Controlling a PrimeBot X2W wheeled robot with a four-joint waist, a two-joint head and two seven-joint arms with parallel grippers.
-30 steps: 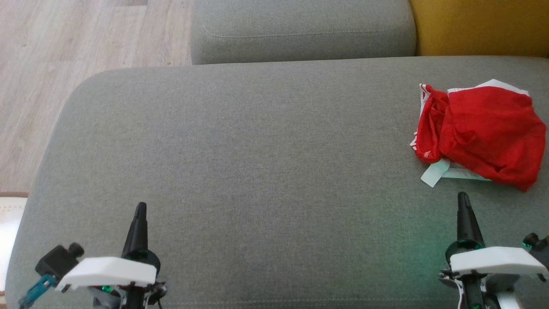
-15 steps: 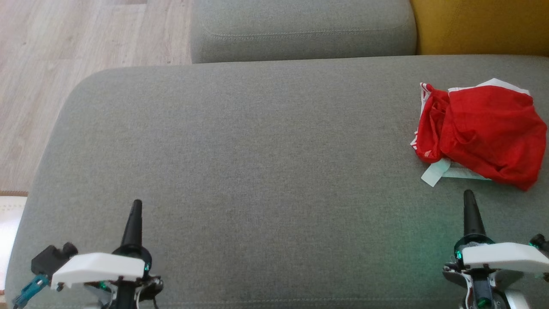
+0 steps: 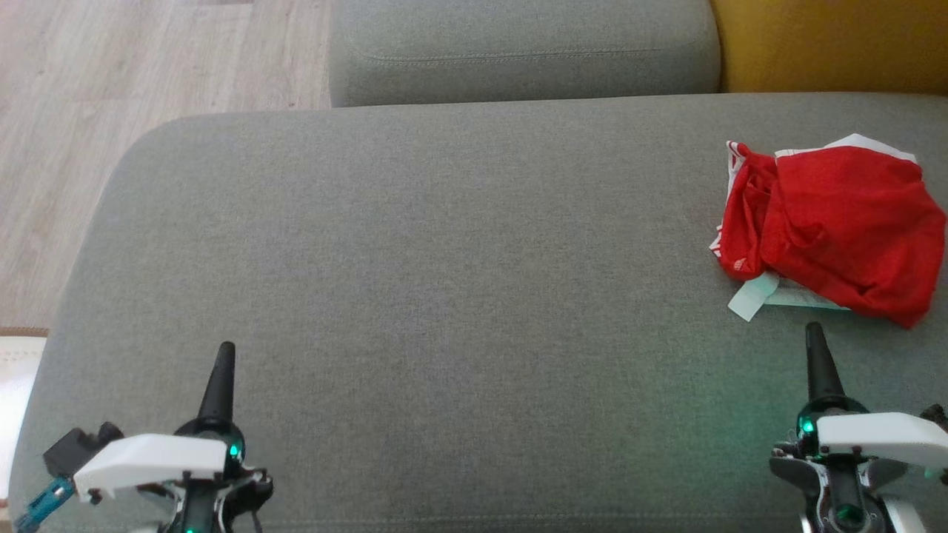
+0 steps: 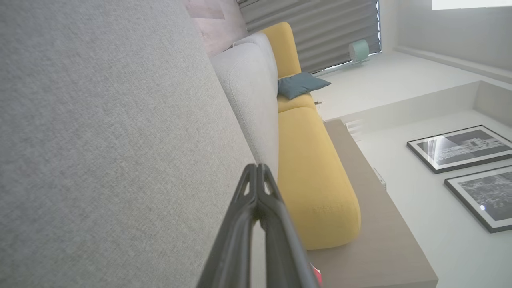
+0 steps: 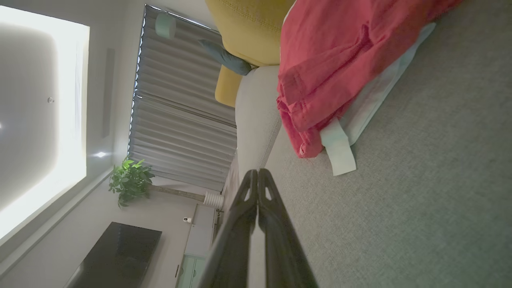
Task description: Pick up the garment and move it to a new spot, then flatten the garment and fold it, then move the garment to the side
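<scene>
The red garment (image 3: 829, 229) lies crumpled in a heap at the far right of the grey sofa seat (image 3: 459, 296), with its right side almost at the edge of the head view. White trim shows along its top and left edges. A pale strip (image 3: 752, 296) sticks out from under its lower left corner and lies flat on the seat. The folds bunch over one another, so the garment's kind and full outline cannot be made out.

The right gripper (image 3: 813, 329) sits just short of the heap, its tip pointing at the garment, near it but not touching. Its two dark fingers are pressed together with nothing between them. In the right wrist view the garment (image 5: 340, 60) rises ahead of that gripper (image 5: 256, 172) and is cut off by the top edge.

The left gripper (image 3: 226, 348) is well apart over bare seat fabric, also closed and empty, as its own wrist view (image 4: 258, 168) shows.
</scene>
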